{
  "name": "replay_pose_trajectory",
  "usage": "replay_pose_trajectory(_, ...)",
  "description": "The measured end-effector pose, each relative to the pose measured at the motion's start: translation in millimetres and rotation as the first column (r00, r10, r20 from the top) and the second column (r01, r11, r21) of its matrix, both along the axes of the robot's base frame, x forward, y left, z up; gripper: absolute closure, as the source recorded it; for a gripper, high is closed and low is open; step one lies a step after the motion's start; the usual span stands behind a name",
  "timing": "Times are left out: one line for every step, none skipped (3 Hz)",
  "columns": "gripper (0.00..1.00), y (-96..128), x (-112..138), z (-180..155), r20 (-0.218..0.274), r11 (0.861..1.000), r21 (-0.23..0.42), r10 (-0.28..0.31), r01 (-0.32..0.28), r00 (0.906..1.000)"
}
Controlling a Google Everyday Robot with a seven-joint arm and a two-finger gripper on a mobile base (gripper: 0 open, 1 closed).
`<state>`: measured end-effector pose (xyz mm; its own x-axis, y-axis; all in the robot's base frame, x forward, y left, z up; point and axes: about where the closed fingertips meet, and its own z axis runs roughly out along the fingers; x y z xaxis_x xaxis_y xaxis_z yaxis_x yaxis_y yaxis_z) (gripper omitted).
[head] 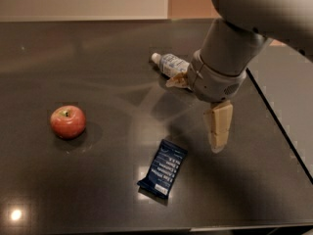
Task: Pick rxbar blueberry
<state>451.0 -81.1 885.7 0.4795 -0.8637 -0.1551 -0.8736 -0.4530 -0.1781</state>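
Hovering over glossy dark tabletop (98, 58): blocky tan gripper (217, 141), pointed down, jaws wide apart. Lying flat down-left of jaws, untouched: navy-blue foil-wrapped rxbar blueberry (163, 169), white text lines, crimped ends, long axis slanting near-left to far-right. Far left of jaws, smooth round red apple (68, 122); behind them, clear plastic bottle (171, 64) on its side.

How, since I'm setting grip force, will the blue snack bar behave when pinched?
The rxbar blueberry lies flat, so it likely won't roll. Its thin wrapper may slip or crumple under pressure. The gripper hangs to its right, not touching it.
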Motion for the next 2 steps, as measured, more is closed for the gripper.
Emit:
replay_pose_trajectory(0.0,13,-6,-15,-0.016,0.991,0.0,0.131,-0.131,0.9913)
replay_pose_trajectory(0.0,22,-15,-29,-0.051,0.971,0.002,0.238,-0.238,0.9699)
